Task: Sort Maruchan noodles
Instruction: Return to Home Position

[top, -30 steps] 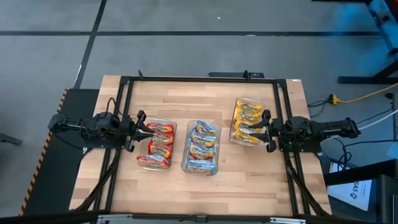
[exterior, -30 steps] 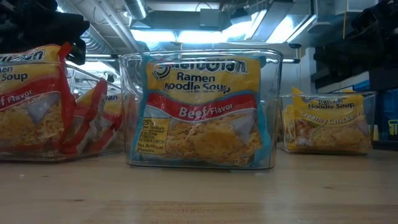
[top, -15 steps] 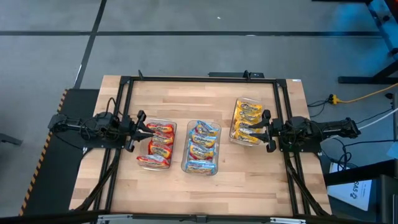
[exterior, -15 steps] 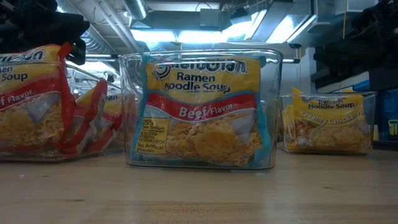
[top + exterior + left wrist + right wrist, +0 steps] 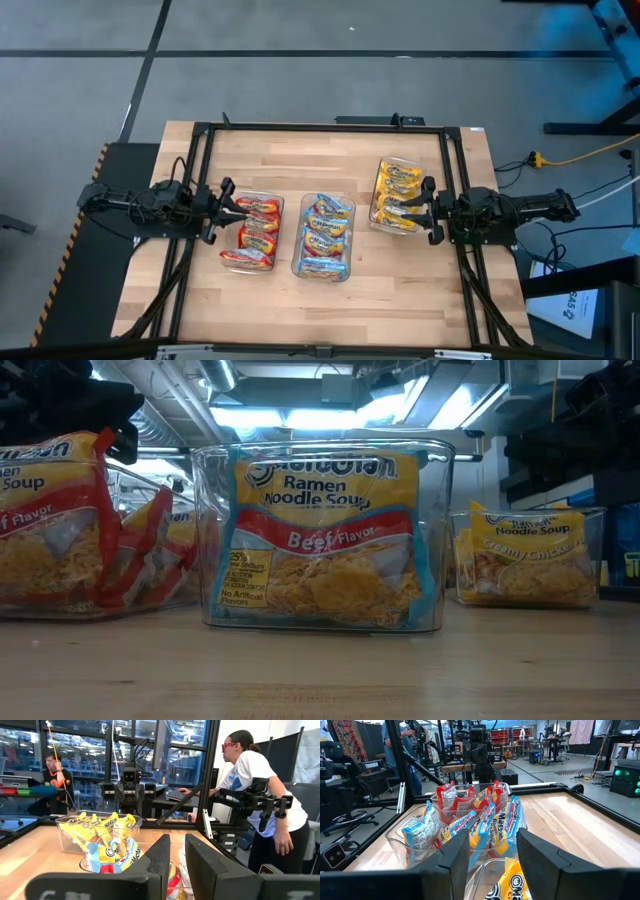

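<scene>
Red packs [image 5: 250, 232] frame-left, blue packs [image 5: 325, 238] centre, yellow packs [image 5: 397, 195] right, all binned; none loose on table [image 5: 400, 290]. Sorting looks done. Left gripper [image 5: 228, 210] barely parted, right gripper [image 5: 428, 212] wider, both empty.

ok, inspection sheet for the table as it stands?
Surface: wooden table, three clear bins on it.
Job's things: red packs left, blue packs middle, yellow packs right, one colour per bin; none loose.
Clutter: nothing seen.
End effectors: left end effector beside the red packs, right end effector beside the yellow packs; both open, empty.
Cables: yellow cable on the floor right of the table.
Surroundings: standing person and seated person beyond the table.
</scene>
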